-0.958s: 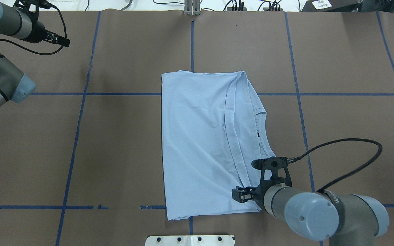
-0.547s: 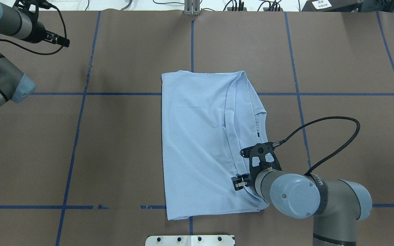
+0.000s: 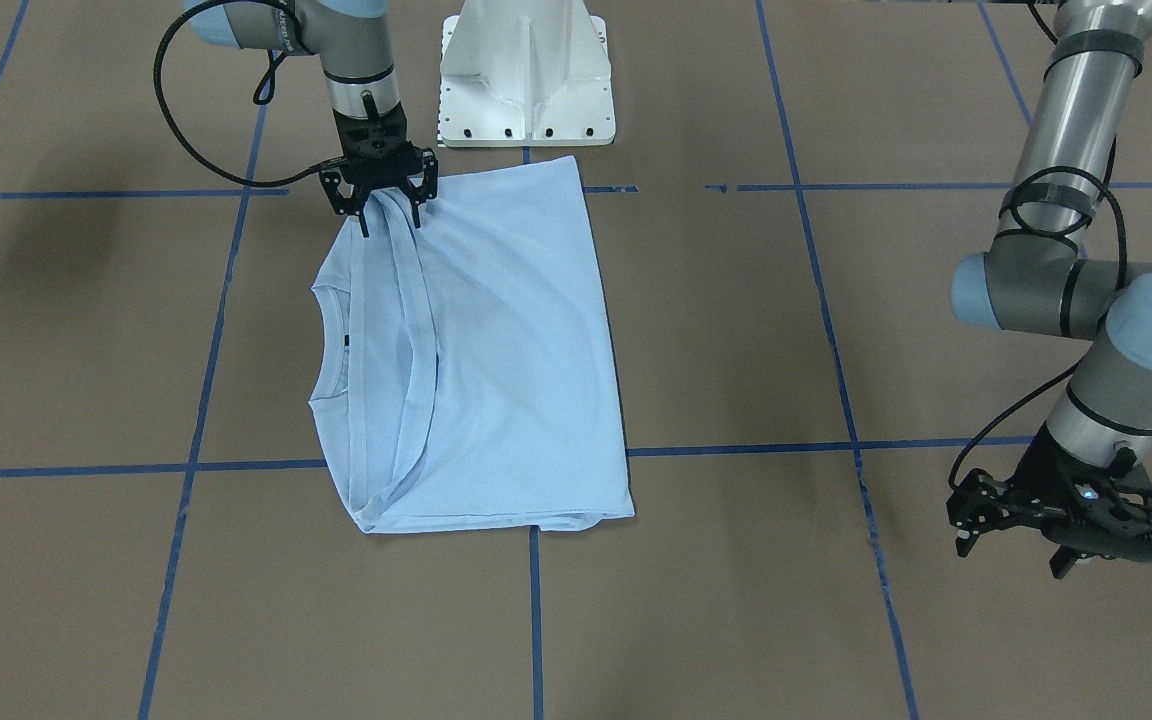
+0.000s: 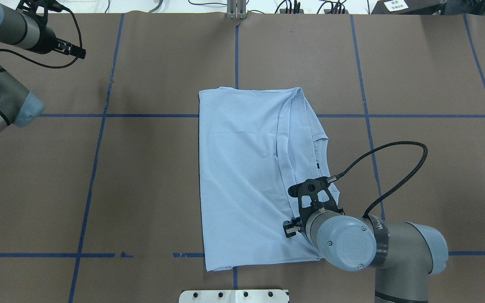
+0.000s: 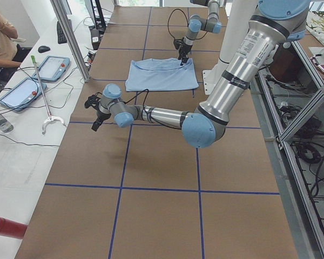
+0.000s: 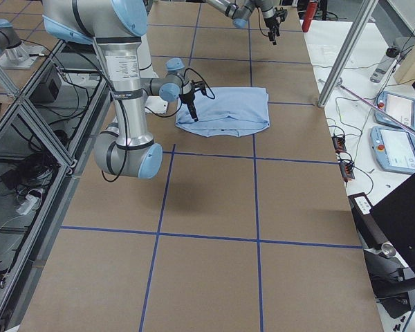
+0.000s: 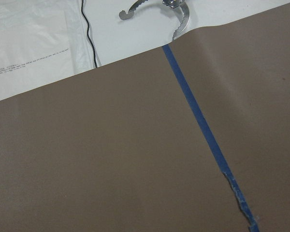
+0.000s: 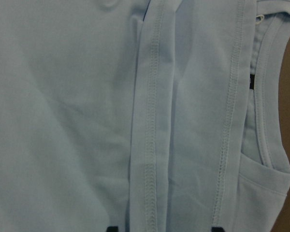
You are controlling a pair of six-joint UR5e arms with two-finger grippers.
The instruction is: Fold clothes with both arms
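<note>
The clothes are one light blue T-shirt (image 4: 242,168), lying folded flat mid-table, with its ribbed collar (image 3: 321,345) and dark neck label (image 8: 251,82) on the robot's right side. My right gripper (image 3: 386,205) points down at the shirt's corner nearest the robot base. It is open, its fingertips (image 8: 113,228) set to either side of the doubled hem strips (image 8: 150,145). In the overhead view the right wrist (image 4: 343,244) hides those fingers. My left gripper (image 3: 971,520) hovers far off at the table's far left, open and holding nothing.
The white pedestal base (image 3: 526,70) stands just to the near side of the shirt. Blue tape lines (image 4: 95,168) grid the brown table. Cables and plugs (image 4: 293,6) line the far edge. A metal grabber tool (image 7: 179,14) lies past the table end, where a person (image 5: 0,38) sits by tablets.
My right arm has shifted slightly and lowered a little over the shirt's near right corner, keeping the gripper over the hem fold. The shirt and the left arm have not moved.
</note>
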